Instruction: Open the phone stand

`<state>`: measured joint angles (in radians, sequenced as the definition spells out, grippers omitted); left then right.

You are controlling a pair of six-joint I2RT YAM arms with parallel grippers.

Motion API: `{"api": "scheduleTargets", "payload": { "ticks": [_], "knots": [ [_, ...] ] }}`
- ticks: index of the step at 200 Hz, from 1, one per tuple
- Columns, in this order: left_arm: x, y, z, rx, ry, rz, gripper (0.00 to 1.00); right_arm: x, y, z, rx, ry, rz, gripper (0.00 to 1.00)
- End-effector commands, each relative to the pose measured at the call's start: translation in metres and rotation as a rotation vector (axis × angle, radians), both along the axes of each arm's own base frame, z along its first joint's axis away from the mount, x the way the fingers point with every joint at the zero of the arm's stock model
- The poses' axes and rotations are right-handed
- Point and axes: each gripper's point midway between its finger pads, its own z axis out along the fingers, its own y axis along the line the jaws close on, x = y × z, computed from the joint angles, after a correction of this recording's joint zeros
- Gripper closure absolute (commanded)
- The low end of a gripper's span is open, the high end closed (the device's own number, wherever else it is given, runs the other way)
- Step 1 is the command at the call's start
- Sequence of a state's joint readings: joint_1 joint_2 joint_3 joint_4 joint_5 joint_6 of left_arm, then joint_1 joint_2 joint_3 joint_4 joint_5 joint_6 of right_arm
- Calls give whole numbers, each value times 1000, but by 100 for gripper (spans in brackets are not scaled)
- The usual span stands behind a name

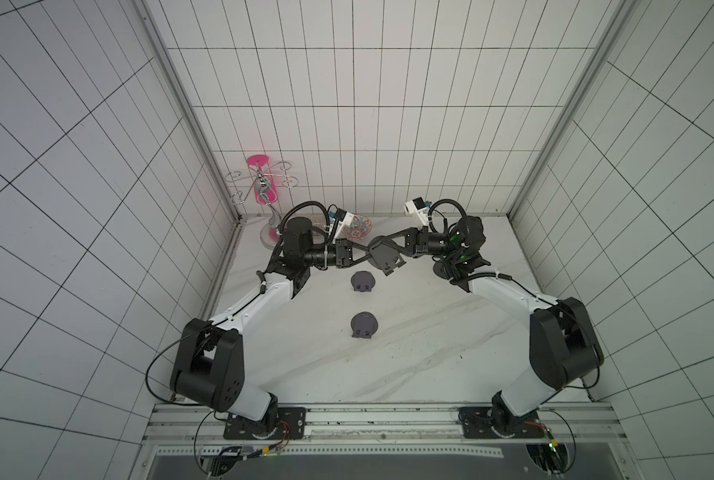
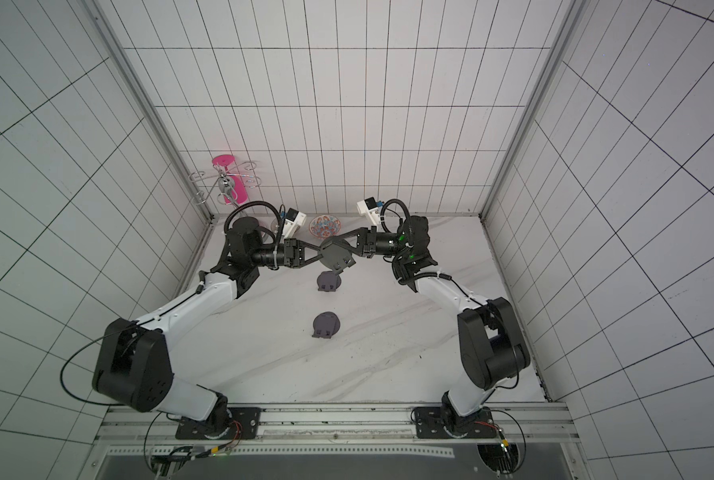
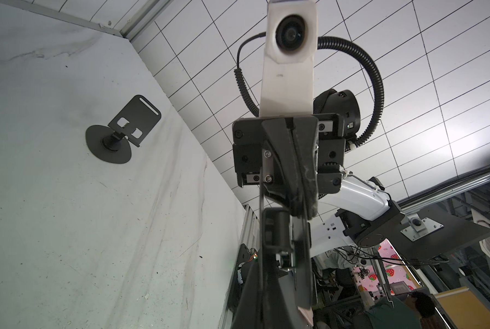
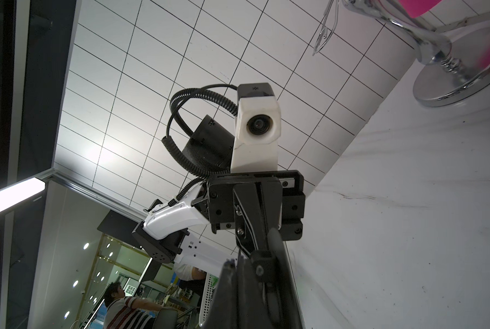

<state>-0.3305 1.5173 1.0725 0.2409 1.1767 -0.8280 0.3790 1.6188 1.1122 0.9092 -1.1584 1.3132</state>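
Dark grey round-based metal phone stand (image 1: 388,262) held in air above far middle of white marbled surface (image 1: 430,332). Left tool (image 1: 363,252) clamped on its left edge, right tool (image 1: 385,242) clamped on its right edge. Second similar stand (image 1: 363,281) rests on surface just nearer; third stand (image 1: 364,326) nearer again.

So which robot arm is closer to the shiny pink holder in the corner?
Left. The left arm is right beside the shiny pink holder. The right arm is farther off, past the phone stand they both hold.
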Motion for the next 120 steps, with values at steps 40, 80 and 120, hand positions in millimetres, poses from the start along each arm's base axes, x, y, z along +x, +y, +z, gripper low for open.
{"api": "scheduleTargets", "payload": {
  "ticks": [40,80,120],
  "knots": [
    [-10,0,-98,144,316,-32,100,-22,-61,123,294,-293,-238,100],
    [-14,2,-117,174,351,-36,100,-17,-70,140,370,-299,-257,100],
    [-16,3,-128,211,369,-34,100,-12,-78,153,415,-307,-294,100]
  ]
}}
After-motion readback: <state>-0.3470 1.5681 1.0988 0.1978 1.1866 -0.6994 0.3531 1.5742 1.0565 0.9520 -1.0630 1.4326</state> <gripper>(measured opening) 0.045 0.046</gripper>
